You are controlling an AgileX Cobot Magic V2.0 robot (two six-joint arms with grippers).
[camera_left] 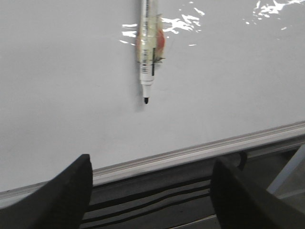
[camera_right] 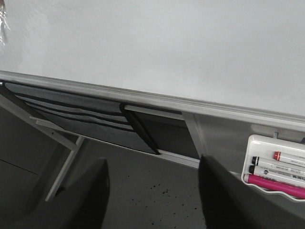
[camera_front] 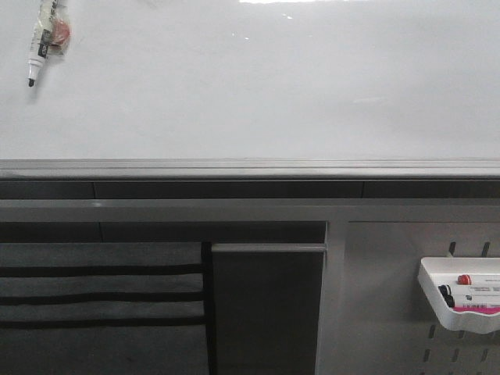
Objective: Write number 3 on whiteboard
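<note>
The whiteboard (camera_front: 258, 86) fills the upper half of the front view, glossy white with a grey bottom rail (camera_front: 250, 168). No number 3 shows on it; its surface is blank. A white marker (camera_front: 41, 43) with a black tip hangs tip-down at the board's upper left, with tape and an orange-red piece on its barrel. It also shows in the left wrist view (camera_left: 148, 50). My left gripper (camera_left: 151, 164) is open and empty, well below the marker, in front of the rail. My right gripper (camera_right: 153, 164) is open and empty, low, over dark floor. Neither gripper shows in the front view.
A white tray (camera_front: 461, 303) with several markers hangs on the grey perforated panel at lower right, also in the right wrist view (camera_right: 275, 169). A dark fabric pocket organiser (camera_front: 101, 301) hangs under the rail at left.
</note>
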